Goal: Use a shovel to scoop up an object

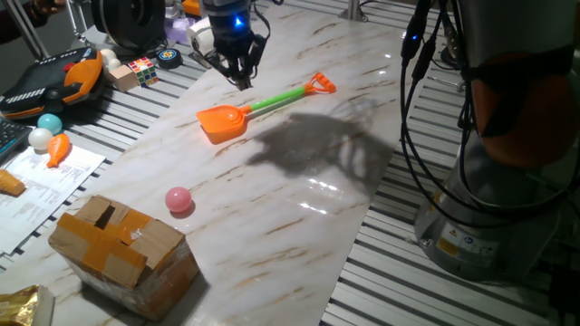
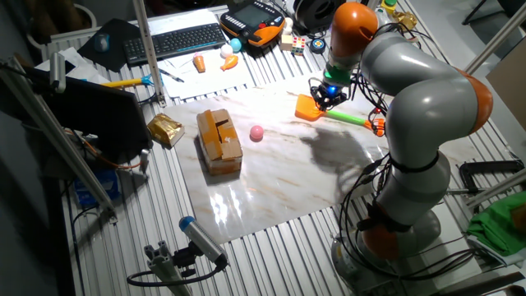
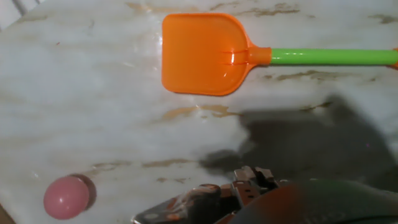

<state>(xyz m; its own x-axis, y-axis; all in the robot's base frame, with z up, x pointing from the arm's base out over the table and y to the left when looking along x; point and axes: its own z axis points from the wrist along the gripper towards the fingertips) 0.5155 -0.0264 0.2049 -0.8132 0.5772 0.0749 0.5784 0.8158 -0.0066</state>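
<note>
One pink ball (image 1: 178, 199) sits near-left on the marble slab (image 1: 299, 195), well apart from the shovel (image 1: 263, 107) lying flat mid-slab. Gripper (image 1: 239, 74) hovers above the shovel, holding nothing; jaws fully shut. Best grab: green shaft, keeping the blade level.

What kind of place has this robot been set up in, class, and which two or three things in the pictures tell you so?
Most likely a robotics lab or workshop. The arm stands by a slatted metal bench framed with aluminium rails, a keyboard and handheld controller lie at its edge, and loose cables hang beside the robot's base.
</note>
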